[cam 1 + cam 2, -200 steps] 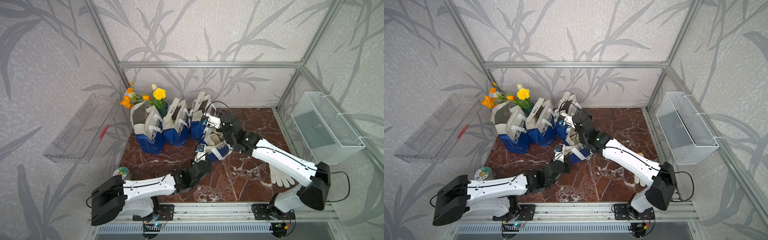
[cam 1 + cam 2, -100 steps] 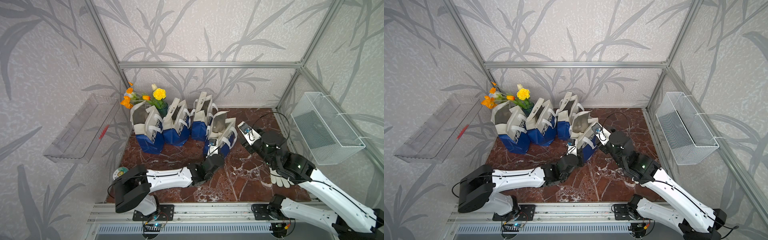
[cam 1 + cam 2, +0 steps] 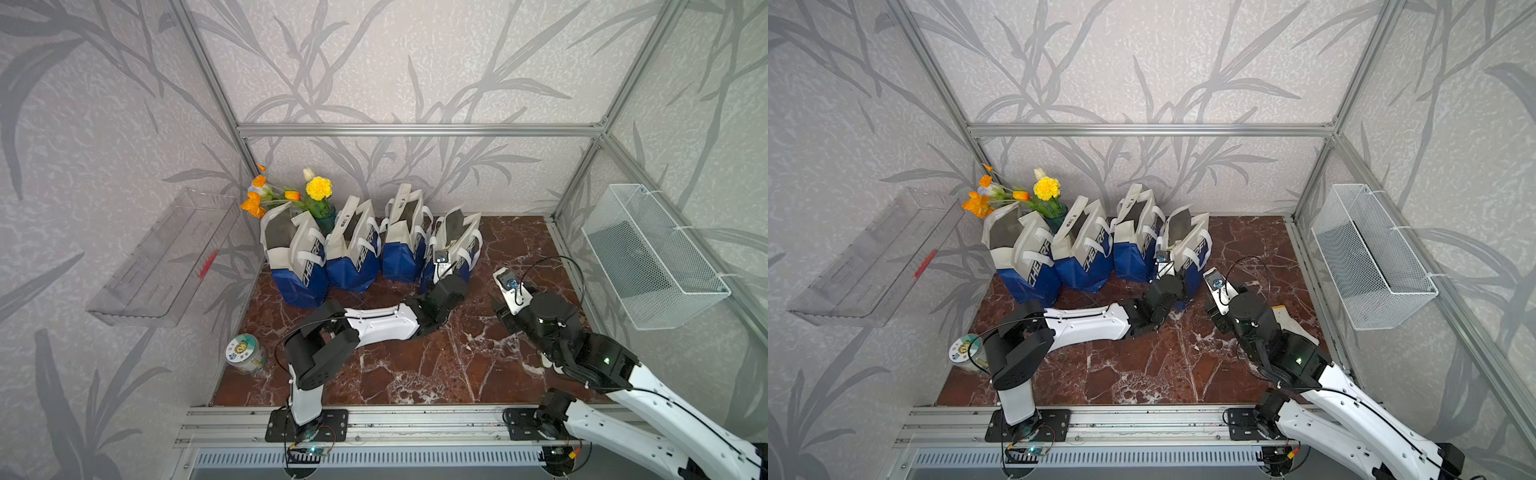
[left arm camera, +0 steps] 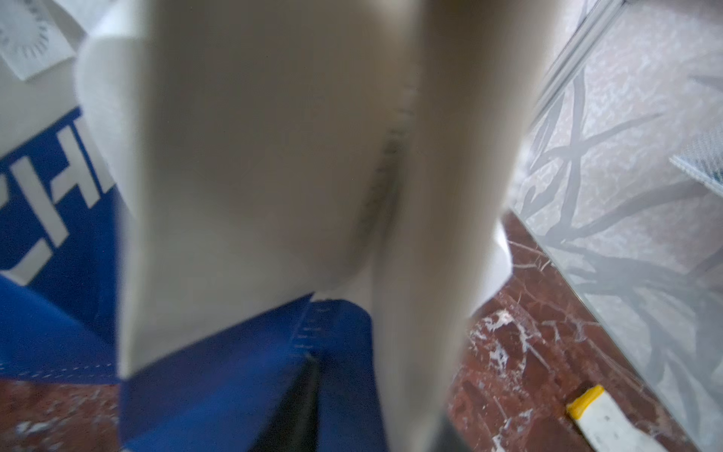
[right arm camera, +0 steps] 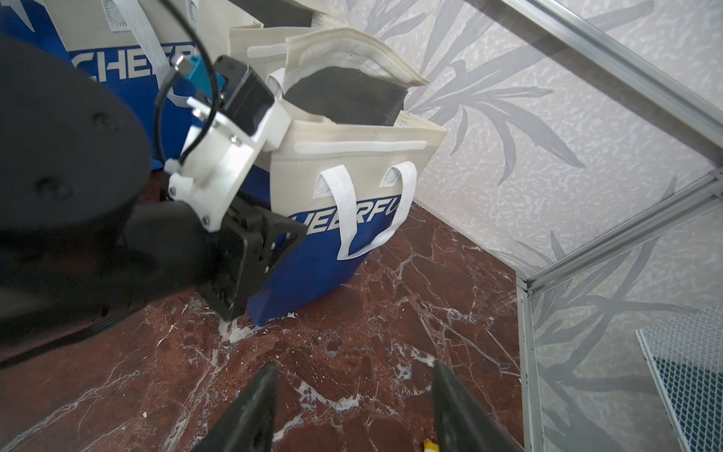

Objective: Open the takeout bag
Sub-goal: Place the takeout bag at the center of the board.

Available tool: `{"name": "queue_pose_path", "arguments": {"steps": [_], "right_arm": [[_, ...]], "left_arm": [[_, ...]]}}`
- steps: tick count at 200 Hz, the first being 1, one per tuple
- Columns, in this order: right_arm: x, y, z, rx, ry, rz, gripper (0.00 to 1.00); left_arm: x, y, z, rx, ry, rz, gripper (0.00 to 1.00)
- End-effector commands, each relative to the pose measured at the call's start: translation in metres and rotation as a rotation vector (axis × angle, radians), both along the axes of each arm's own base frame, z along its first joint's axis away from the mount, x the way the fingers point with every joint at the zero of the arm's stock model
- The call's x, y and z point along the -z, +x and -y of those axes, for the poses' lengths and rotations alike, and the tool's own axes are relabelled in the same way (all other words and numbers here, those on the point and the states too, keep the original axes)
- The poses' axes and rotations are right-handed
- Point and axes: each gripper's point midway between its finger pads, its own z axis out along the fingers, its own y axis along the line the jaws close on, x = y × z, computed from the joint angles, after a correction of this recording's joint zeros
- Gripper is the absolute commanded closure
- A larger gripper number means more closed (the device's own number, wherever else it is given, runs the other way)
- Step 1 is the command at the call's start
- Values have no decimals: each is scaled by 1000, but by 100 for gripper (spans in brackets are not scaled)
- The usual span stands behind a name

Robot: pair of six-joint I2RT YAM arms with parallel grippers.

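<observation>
Only the right wrist view shows right jaws apart and empty; left jaws, at the takeout bag [image 5: 352,156], unclear.

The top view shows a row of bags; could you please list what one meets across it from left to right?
Clear wall shelf → leftmost takeout bag → second takeout bag → third takeout bag → rightmost takeout bag → white wire basket.

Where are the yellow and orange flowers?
In a top view the flowers stand in the back left corner of the marble floor, just behind the leftmost blue-and-white bag.
</observation>
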Motion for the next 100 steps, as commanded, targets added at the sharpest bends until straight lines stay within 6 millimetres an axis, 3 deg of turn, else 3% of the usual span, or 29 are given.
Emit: {"name": "queue_pose_path", "arguments": {"steps": [1,8,16,29,67,75,80,82,100], "right_arm": [[9,3,1,30,33,-3,38],[12,4,0,30,39,5,37],[14,5,-2,22,42,15,37],[17,6,-2,25,48,36,37],[8,7,23,119,98,213,34],[6,6,27,132,119,256,22],[4,6,28,131,126,280,4],[5,5,28,127,128,287,1],[10,1,22,55,92,334,1]], "left_arm": [[-5,6,16,132,12,-5,36],[-9,3,20,178,35,14,31],[-10,-2,20,218,64,34,10],[-9,-13,14,268,93,60,1],[-8,-61,-26,379,129,153,0],[-11,-72,-38,390,137,172,0],[-12,-77,-45,393,145,178,0],[-13,-79,-49,392,149,182,0],[-13,-98,-80,378,201,196,0]]}}
